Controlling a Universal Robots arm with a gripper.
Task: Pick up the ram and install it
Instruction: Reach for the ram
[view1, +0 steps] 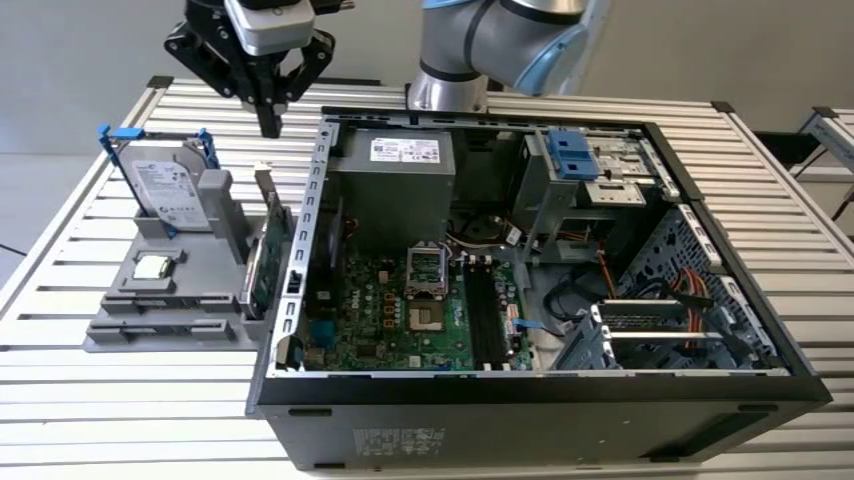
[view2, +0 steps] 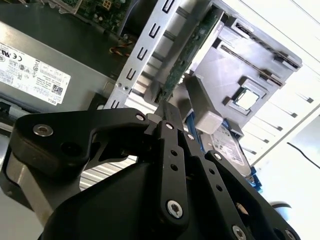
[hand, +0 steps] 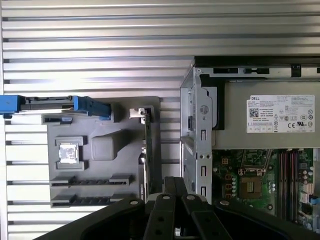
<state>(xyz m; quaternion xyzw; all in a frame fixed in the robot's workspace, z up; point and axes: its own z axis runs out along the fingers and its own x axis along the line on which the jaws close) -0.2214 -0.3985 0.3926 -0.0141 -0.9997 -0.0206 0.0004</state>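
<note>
Hanging over the tabletop, the end effector has its fingers pressed together, up between the drive and the case. The ram is hard to make out: it seems to be a thin dark stick standing on the board inside the case.

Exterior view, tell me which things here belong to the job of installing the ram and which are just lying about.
For the job:
gripper, shut, raised near the expansion card
motherboard inside the open case

Lying about, on the grey holder:
hard drive in its blue frame
processor chip
green expansion card
</note>
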